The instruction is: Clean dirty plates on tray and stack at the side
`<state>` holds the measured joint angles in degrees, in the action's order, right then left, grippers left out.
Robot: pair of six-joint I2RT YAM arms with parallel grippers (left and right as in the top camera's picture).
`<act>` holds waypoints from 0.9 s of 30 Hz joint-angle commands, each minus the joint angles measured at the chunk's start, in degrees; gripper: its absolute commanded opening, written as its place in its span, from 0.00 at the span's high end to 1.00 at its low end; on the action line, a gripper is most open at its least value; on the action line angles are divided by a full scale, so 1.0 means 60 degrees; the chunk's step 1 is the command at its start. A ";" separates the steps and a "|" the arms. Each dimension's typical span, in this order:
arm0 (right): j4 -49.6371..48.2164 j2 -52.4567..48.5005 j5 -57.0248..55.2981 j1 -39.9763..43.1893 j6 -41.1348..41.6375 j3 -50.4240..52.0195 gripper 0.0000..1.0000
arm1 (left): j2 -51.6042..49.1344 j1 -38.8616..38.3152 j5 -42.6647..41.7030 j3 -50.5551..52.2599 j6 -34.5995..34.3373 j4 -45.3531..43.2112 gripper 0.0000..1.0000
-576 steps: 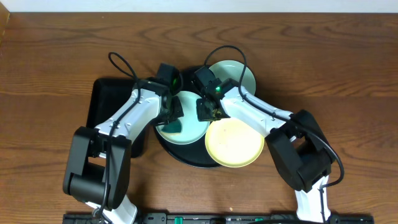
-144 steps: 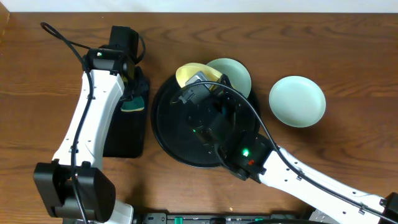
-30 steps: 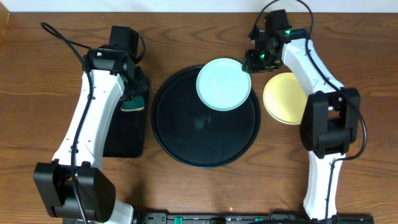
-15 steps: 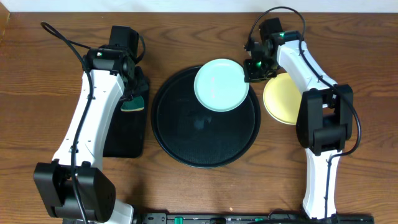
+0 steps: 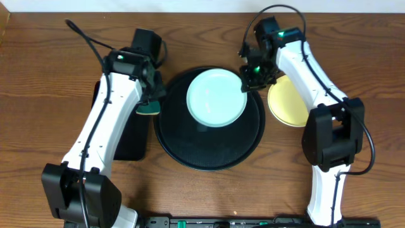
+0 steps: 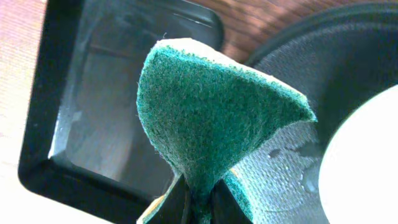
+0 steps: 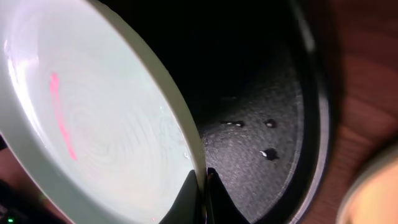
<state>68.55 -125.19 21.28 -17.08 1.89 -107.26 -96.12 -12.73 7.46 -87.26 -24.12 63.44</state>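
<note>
A pale mint plate (image 5: 216, 97) is held tilted over the large round black tray (image 5: 190, 149). My right gripper (image 5: 248, 83) is shut on its right rim; in the right wrist view the plate (image 7: 81, 124) shows a pink streak and the fingers (image 7: 204, 199) pinch its edge above the tray (image 7: 273, 93). My left gripper (image 5: 152, 100) is shut on a green sponge (image 5: 149, 109), seen close in the left wrist view (image 6: 211, 118), at the tray's left rim (image 6: 348, 37). A pale yellow plate (image 5: 288, 104) lies on the table right of the tray. A third plate is out of view.
A black rectangular tray (image 5: 126, 139) lies left of the round tray, under my left arm; it also shows in the left wrist view (image 6: 93, 99). Small water drops sit on the round tray's floor (image 7: 267, 152). Bare wood table surrounds everything.
My right gripper has drawn the mint plate left and toward the tray's middle. My left arm has swung right, carrying the sponge from the rectangular tray to the round tray's left rim.
</note>
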 commanded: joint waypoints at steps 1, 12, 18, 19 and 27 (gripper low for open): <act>-0.0262 0.0004 0.0226 -0.0266 -0.0040 0.0922 0.99 | -0.0022 -0.0255 -0.0058 0.0076 0.0087 0.0015 0.93; -0.2146 0.0004 0.0510 -0.0481 0.0215 0.3064 0.99 | -0.0189 -0.1166 -0.1075 0.0157 0.0270 -0.0379 0.93; -0.2823 0.0004 0.0495 -0.0459 0.0433 0.3738 0.99 | -0.1013 -0.1902 -0.1432 0.0266 0.0266 -0.0670 0.93; -0.2827 0.0004 0.0495 -0.0455 0.0433 0.3738 0.99 | -0.1184 -0.2004 -0.1435 0.0270 0.0266 -0.0721 0.93; -0.2834 0.0004 0.0488 -0.0459 0.0430 0.3738 0.99 | -0.2750 -0.2386 -0.2641 0.0270 0.0481 -0.1497 0.93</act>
<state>51.64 -123.83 24.01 -19.05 3.84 -86.54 -110.13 -27.09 -4.05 -86.59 -22.65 55.07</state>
